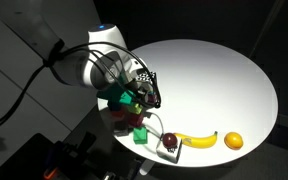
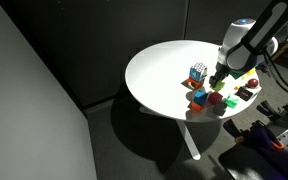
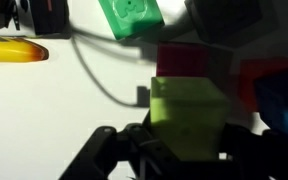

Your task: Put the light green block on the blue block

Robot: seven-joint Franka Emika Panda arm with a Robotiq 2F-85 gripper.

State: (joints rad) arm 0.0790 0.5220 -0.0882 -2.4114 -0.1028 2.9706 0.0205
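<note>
My gripper [image 3: 184,145] is shut on the light green block [image 3: 189,112], which fills the space between the fingers in the wrist view. A blue block [image 3: 286,105] shows at the right edge of that view, next to a red block [image 3: 184,60]. In an exterior view the gripper [image 2: 219,84] hangs low over the cluster of small blocks, with the blue block [image 2: 198,98] just beside it. In an exterior view the gripper [image 1: 137,96] is over the left part of the round white table [image 1: 224,70].
An emerald-green cube [image 3: 132,17] and a grey cube [image 3: 224,15] lie near the gripper. A banana [image 1: 199,140], an orange [image 1: 233,141] and a dark red fruit [image 1: 170,140] lie near the table edge. A checkered cube [image 2: 197,73] stands nearby. A thin cable [image 3: 94,75] crosses the table.
</note>
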